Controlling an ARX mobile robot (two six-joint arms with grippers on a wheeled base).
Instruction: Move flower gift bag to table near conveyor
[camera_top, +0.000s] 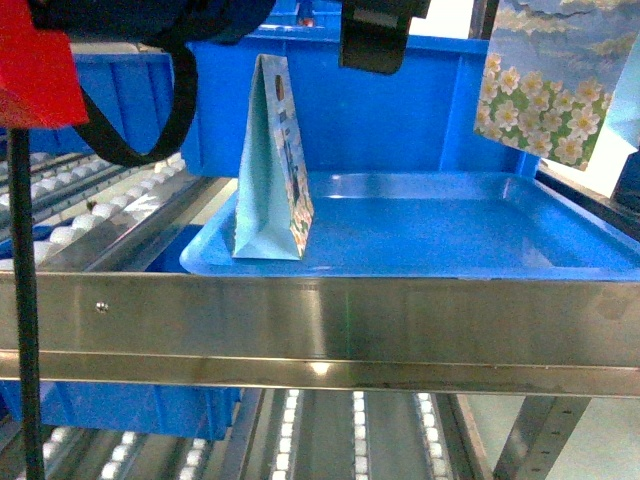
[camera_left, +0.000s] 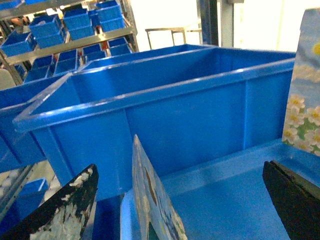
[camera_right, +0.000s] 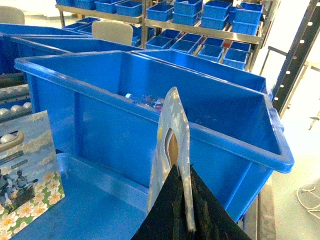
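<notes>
Hanging clear of the blue tray (camera_top: 420, 240), the flower gift bag (camera_top: 545, 85) is being held aloft at upper right, pinched at its side edge by the right gripper (camera_right: 184, 210), jaws clamped on it. The left gripper (camera_left: 180, 200) is being kept spread wide over the second bag (camera_top: 272, 165), gripping nothing. Neither table nor drop spot is being shown. The carry is best done slowly, with the bag kept high above the bin (camera_top: 400, 110) rim and the steel conveyor (camera_top: 320, 330) rail.

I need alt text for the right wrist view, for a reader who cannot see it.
The right gripper is shut on the side edge of a flower bag, in front of a big blue bin. Another bag shows at lower left.
</notes>
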